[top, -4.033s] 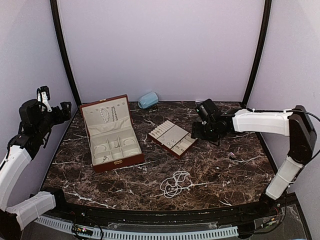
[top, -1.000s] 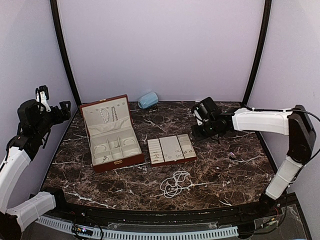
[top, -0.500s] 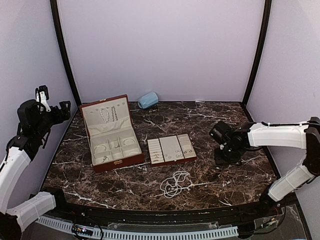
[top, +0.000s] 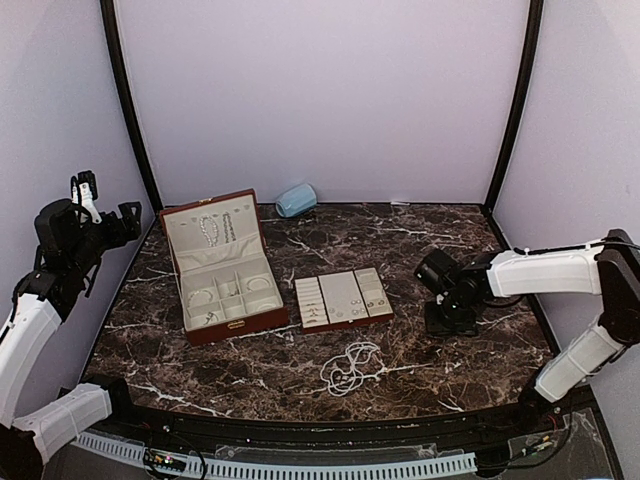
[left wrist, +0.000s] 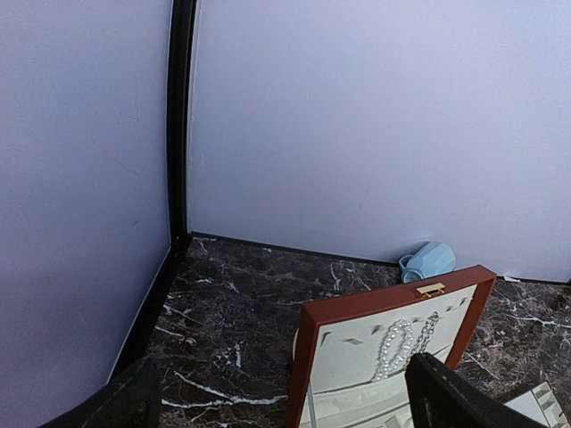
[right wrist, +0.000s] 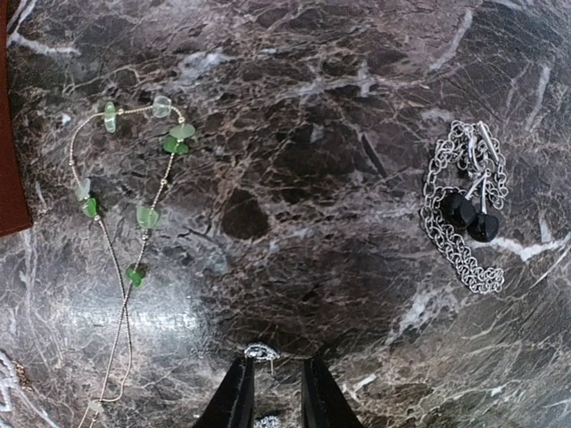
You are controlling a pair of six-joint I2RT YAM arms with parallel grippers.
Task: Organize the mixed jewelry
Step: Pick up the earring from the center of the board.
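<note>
Mixed jewelry (top: 350, 367) first: a loose tangle of pearl-like strands sits toward the front of the dark marble table (top: 470, 250), just ahead of the tray (top: 343, 298). That flat tray has a red-brown rim, a cream lining and three sections side by side, and it carries rows of tiny rings and earrings. Left of it, the case (top: 225, 270) stands open. Two bead strands (top: 210, 230) hang in the cream lid, and thin bangles (top: 203, 296) lie in the small compartments below. A pale blue object (top: 296, 200) sits at the back wall.

Over to the right gripper (right wrist: 272, 401), low over the table to the right of the tray. Its fingers are drawn close, with a small silvery piece (right wrist: 261, 352) right at the tips; gripped or not, cannot tell. Nearby on the marble lie a green-bead necklace (right wrist: 147, 217) and a silver chain (right wrist: 464, 214) with dark pendants. The left gripper (left wrist: 290, 406) hangs high at the left, fingers spread wide, released.
</note>
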